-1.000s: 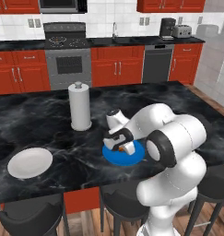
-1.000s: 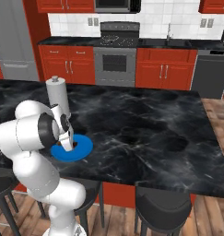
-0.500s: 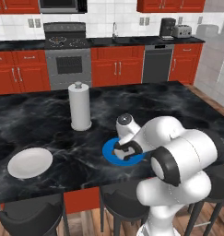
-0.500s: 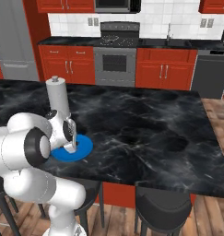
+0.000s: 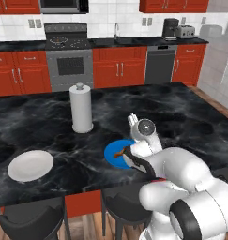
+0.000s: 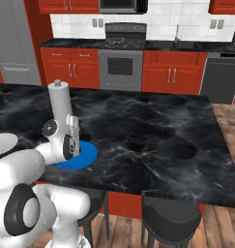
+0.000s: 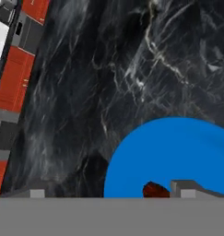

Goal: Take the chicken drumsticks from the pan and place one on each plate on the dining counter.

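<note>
since the gripper [image 5: 127,156] is spread open w/ nothing in it, the drumstick [image 5: 119,153] lies on the blue plate [image 5: 114,153] near the dining counter's [image 5: 190,117] front edge, prob just dropped off.

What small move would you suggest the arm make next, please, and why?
Probably lift the gripper straight up off the blue plate: its jaws look open and a drumstick lies on that plate, while the white plate on the dining counter has none.

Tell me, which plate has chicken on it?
The blue plate, right by the claw, has a chicken drumstick lying on it. The white plate, farther left on the counter, holds nothing.
</note>
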Controlling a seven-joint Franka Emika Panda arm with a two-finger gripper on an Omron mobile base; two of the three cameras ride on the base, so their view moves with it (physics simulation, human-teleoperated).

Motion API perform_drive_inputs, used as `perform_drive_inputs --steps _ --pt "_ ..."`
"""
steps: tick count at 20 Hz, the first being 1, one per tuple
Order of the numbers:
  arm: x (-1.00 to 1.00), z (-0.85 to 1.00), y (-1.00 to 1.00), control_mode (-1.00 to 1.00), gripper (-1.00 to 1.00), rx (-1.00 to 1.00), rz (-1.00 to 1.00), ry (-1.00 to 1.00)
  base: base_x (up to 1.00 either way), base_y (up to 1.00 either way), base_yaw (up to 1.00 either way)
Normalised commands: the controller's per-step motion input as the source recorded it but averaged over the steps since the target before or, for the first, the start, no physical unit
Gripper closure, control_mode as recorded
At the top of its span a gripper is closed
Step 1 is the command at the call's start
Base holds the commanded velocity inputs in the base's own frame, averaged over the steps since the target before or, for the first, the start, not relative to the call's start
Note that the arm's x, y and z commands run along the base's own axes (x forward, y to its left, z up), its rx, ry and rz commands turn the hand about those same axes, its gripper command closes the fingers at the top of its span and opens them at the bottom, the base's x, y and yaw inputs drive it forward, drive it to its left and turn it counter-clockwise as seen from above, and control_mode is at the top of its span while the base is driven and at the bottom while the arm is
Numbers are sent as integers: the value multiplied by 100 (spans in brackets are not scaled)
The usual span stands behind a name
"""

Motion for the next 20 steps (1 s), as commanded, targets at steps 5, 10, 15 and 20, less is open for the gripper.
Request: perform_drive_inputs --steps 5,10,15,20 --pt "-79 100 -8 -100 -100 14 5 -4 0 0 0" --pt "-99 89 -17 -100 -100 11 3 11 0 0 0" --pt "-100 13 -1 -100 -100 0 0 25 0 0 0" --pt "-84 0 -8 -100 -100 0 -2 10 0 0 0"
